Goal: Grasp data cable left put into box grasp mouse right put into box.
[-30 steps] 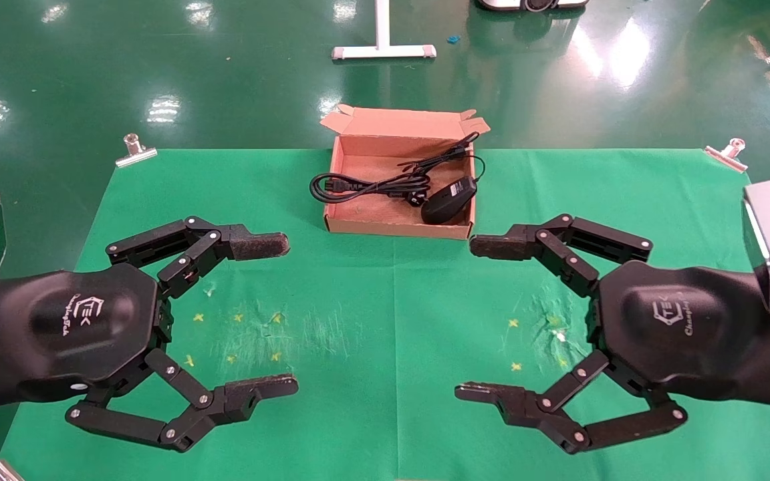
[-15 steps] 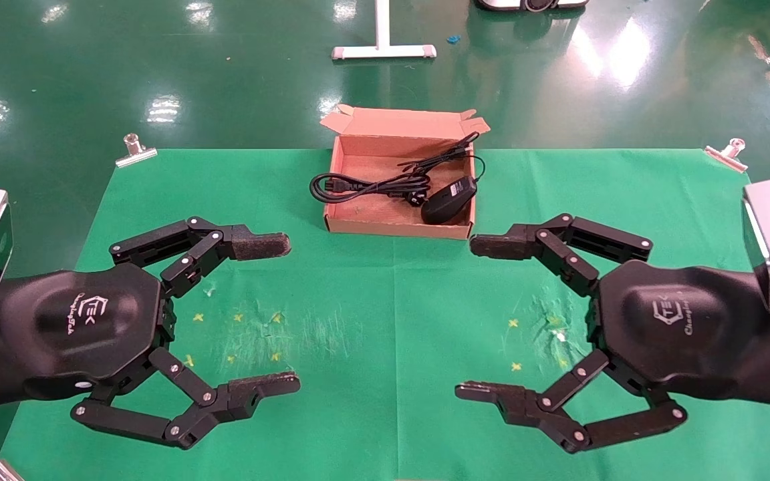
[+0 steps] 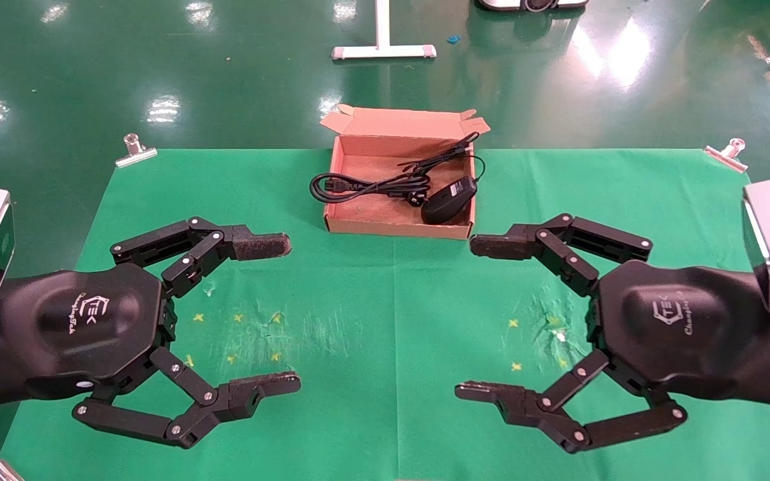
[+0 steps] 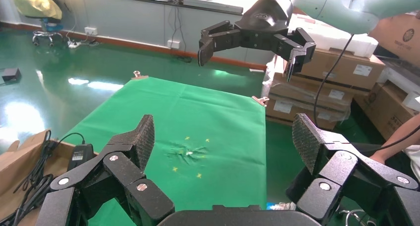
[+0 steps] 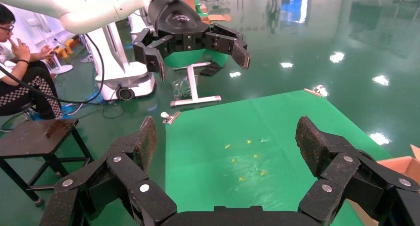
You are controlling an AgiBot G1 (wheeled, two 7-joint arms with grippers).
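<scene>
The brown cardboard box [image 3: 398, 228] stands open at the far middle of the green cloth [image 3: 385, 300]. Inside it lies the data cable [image 3: 358, 186], a black bundle whose loop end pokes over the box's left wall. The black mouse [image 3: 448, 199] rests in the box's right near corner, its thin cord curling behind it. My left gripper [image 3: 291, 314] hovers open over the near left of the cloth, holding nothing. My right gripper [image 3: 465, 318] hovers open at the near right, also holding nothing. Part of the box [image 4: 15, 161] shows in the left wrist view, with the mouse [image 4: 81, 154] inside.
Metal clips [image 3: 136, 150] [image 3: 727, 155] pin the cloth's far corners. Small yellow crosses [image 3: 238, 318] [image 3: 513, 323] mark the cloth under each gripper. A white stand base [image 3: 383, 50] sits on the floor beyond. Stacked cartons [image 4: 317, 82] and a stool [image 5: 39, 137] stand off the table.
My left arm has drifted slightly toward the middle. The right arm, box, cable and mouse have not moved.
</scene>
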